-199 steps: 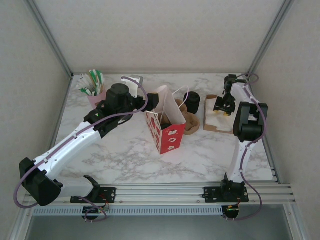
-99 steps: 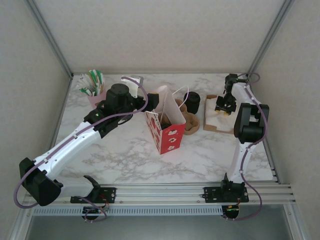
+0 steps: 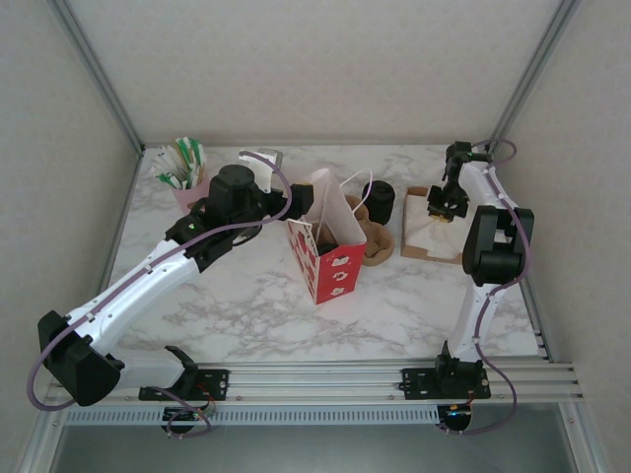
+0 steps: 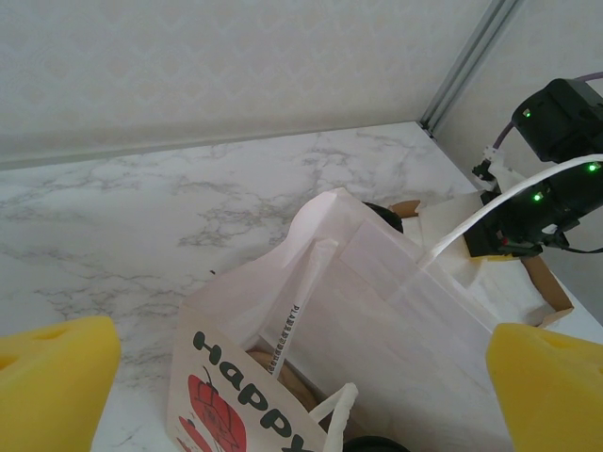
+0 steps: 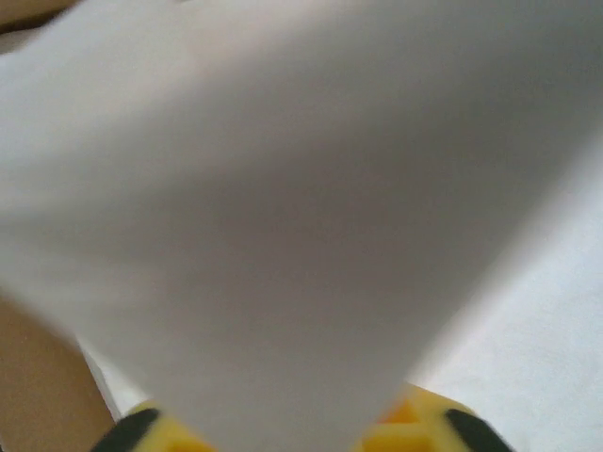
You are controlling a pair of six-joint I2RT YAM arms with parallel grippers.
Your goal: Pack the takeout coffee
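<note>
Two grippers flank the paper bag (image 3: 325, 254); lidded cup (image 3: 378, 201), upright just right of it, sits nearer right gripper (image 3: 441, 205) (pinching white napkin (image 5: 283, 188)); left gripper (image 3: 296, 204) spread wide

takeout coffee (image 3: 378, 201) stands upright, black-lidded, beside bag (image 3: 330, 258)

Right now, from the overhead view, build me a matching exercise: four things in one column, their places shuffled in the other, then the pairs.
1. paper bag
2. pink cup
3. black cylinder
4. right gripper

A. far left corner
B. over the white sheets at the right
C. middle of the table
D. just beyond the bag, towards its right

Pairs: 1-C, 2-A, 3-D, 4-B
</note>
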